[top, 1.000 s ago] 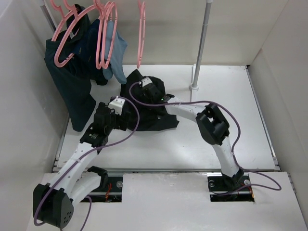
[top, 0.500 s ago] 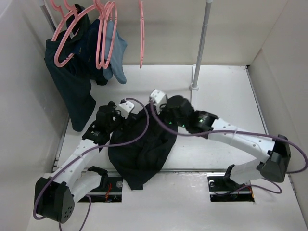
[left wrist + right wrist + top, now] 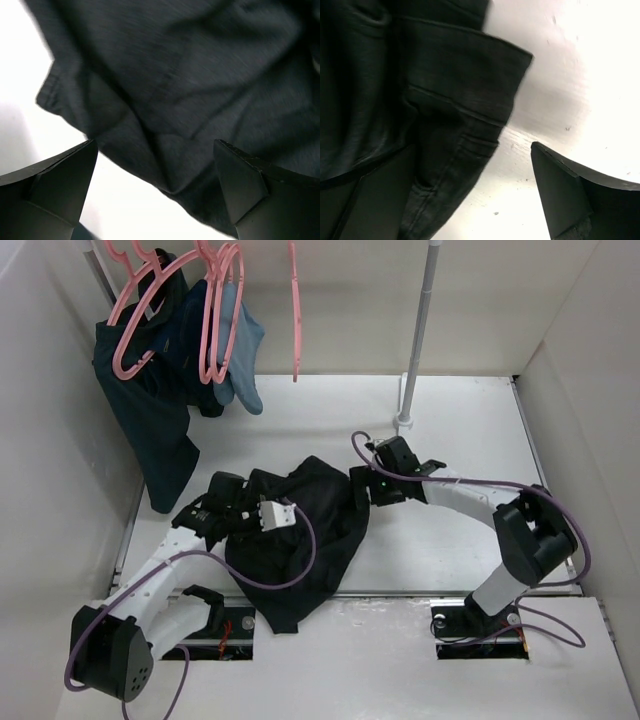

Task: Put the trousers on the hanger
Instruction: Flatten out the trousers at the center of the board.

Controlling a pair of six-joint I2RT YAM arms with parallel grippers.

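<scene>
Left gripper (image 3: 155, 145) and right gripper (image 3: 472, 147) hover, fingers apart, over heaped trousers (image 3: 300, 540) on tabletop (image 3: 470, 430), presumably seeking grips.

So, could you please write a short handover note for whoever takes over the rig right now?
Left gripper: open, over the trousers, holding nothing.
Right gripper: open, at the trousers' right edge, holding nothing.
Trousers: crumpled heap on the table, one end reaching past its near edge.
Hanger: bare, hanging at the back.
Done: nothing on the hanger yet.
Left: grasp the trousers, lift them, drape them over the hanger.
</scene>
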